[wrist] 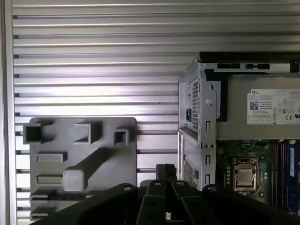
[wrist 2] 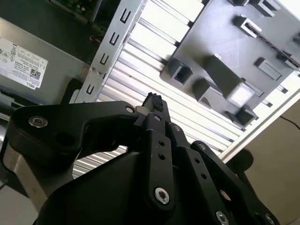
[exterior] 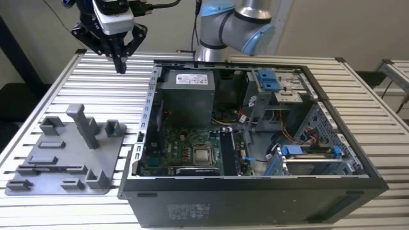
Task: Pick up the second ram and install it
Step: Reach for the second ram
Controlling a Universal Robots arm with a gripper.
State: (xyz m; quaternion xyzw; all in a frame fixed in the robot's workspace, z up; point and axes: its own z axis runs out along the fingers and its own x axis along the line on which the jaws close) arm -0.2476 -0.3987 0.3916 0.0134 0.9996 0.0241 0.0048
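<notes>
I see an open computer case (exterior: pixel 255 206) lying on a slatted metal table (exterior: pixel 64 91), its power supply (exterior: pixel 185 96) and processor (exterior: pixel 203 154) exposed. Just beside it, toward the exterior view's left, sits a gray plastic tray (exterior: pixel 110 158) with upright blocks.

From where I hang, a white printed label (wrist: pixel 273 107) sits on the grey power supply (wrist: pixel 234 131), with fine lines of print and a square code. A pale sticker (exterior: pixel 188 211) on the computer case (exterior: pixel 268 196) is too small to read.
</notes>
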